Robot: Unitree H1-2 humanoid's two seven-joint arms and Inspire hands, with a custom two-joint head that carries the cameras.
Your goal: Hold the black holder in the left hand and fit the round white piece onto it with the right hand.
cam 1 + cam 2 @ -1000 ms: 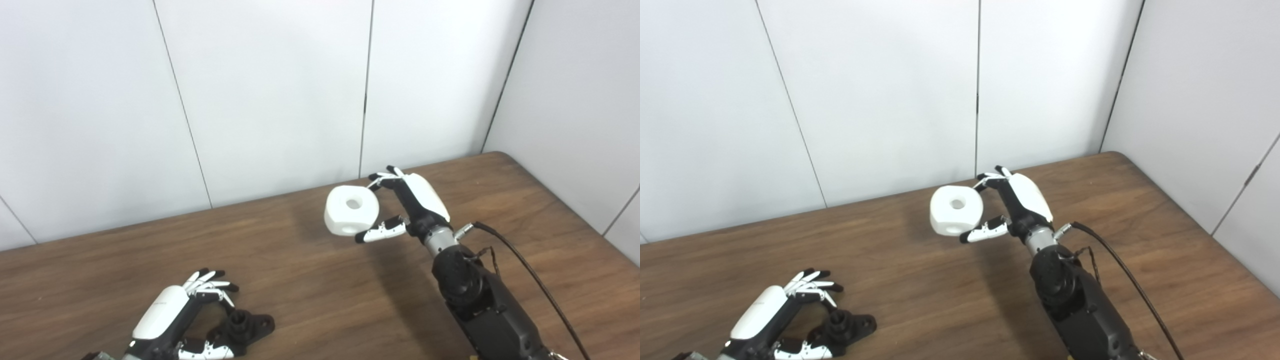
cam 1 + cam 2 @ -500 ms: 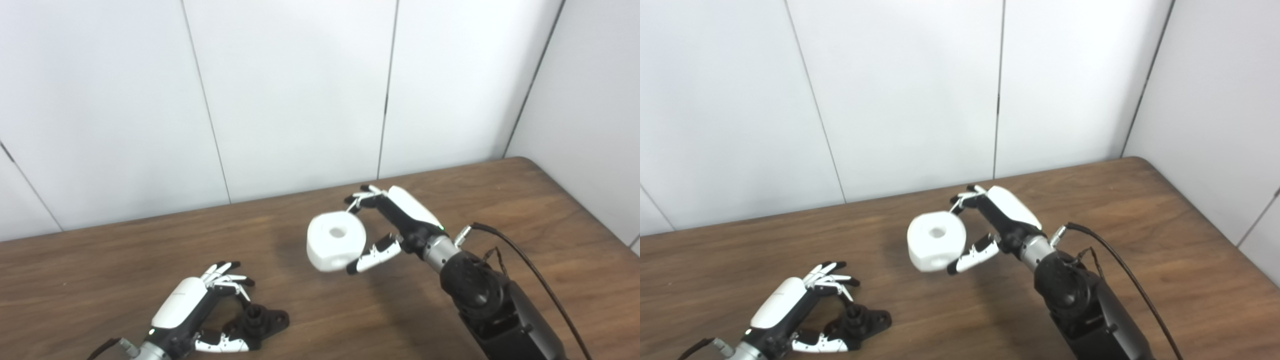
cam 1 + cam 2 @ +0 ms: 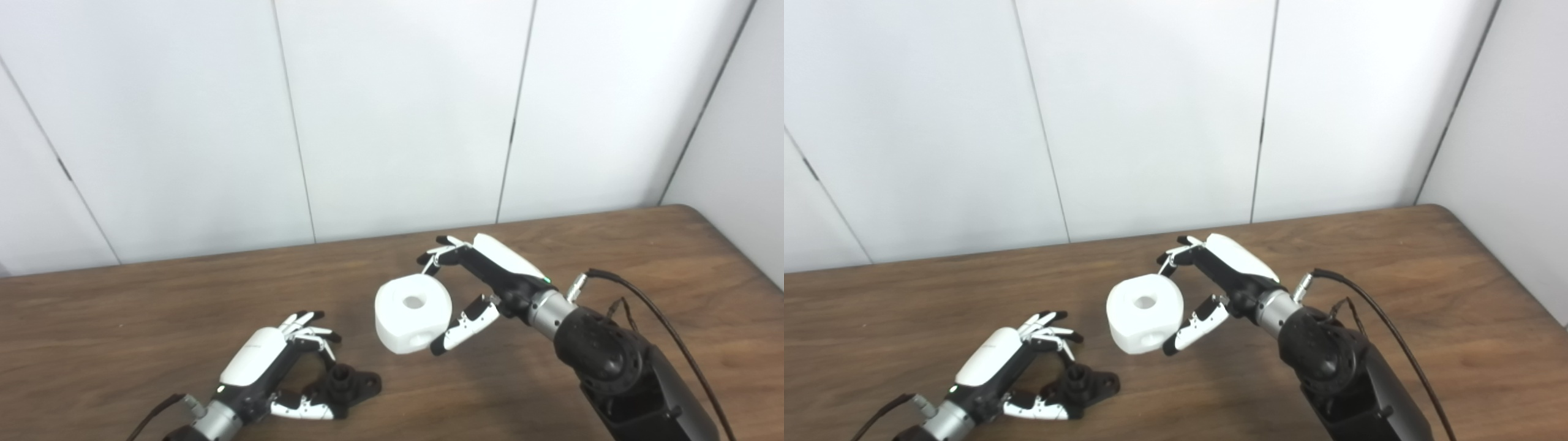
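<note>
Gripping smooth rounded white piece (image 3: 413,313), right hand (image 3: 484,283).

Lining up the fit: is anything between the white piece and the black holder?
Nothing: in both eye views only bare table lies between the round white piece, held in the right hand, and the black holder at the left hand.

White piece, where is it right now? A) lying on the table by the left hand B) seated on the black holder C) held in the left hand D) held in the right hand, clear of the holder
D: the right hand grips the round white piece between fingers and thumb, up and to the right of the black holder, which sits low by the left hand.
</note>
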